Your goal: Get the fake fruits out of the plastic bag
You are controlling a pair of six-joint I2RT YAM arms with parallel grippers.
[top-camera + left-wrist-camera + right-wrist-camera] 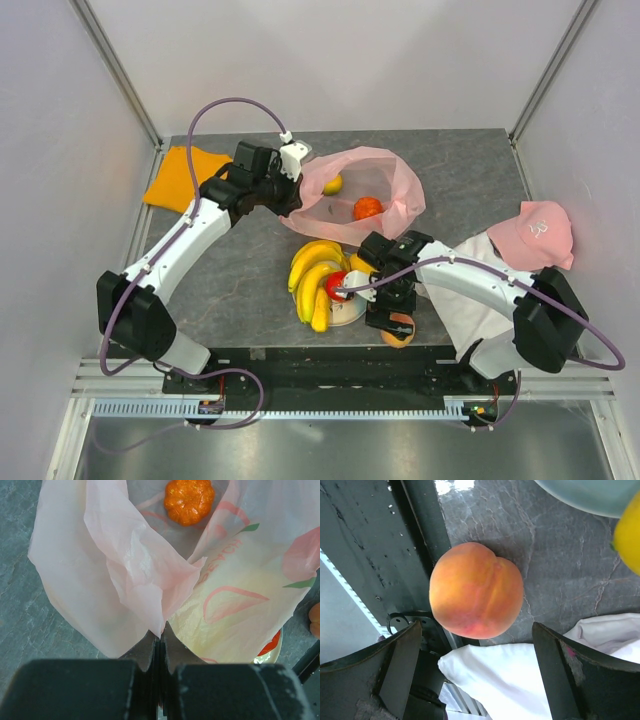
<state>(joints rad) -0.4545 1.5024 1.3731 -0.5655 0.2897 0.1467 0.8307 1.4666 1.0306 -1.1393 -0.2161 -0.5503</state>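
At the near edge, right of the middle: a peach-coloured fruit [476, 590] on the bare desk, hard by the dark base rail [380, 540]. Over it, the right gripper [476, 630], spread wide with one finger on each side of the fruit, clear of it, holding nothing. Just to the right, towards the near right corner, a white cloth [505, 680], one fold reaching in under the open fingers. Just left of the peach-coloured fruit, a white plate [350, 312] with a red fruit [335, 285] on it. Against the plate's left side and partly over it, a banana bunch [312, 275], pointing back to the middle of the desk. At the plate's far side, a yellow fruit [358, 263]. Farther back, by the right edge, a pink cap [535, 232]. In the far half of the desk, about midway between the left and right edges, the plastic bag [395, 180], slumped and gaping. Inside it, seen through its open mouth, an orange fruit [189, 500] and, nearer the far edge, a second yellow fruit [333, 184]. At the bag's left rim, the left gripper [160, 640], pressed fully together on a gathered fold of the pink film. Last, in the far left corner, a folded orange cloth [185, 177].
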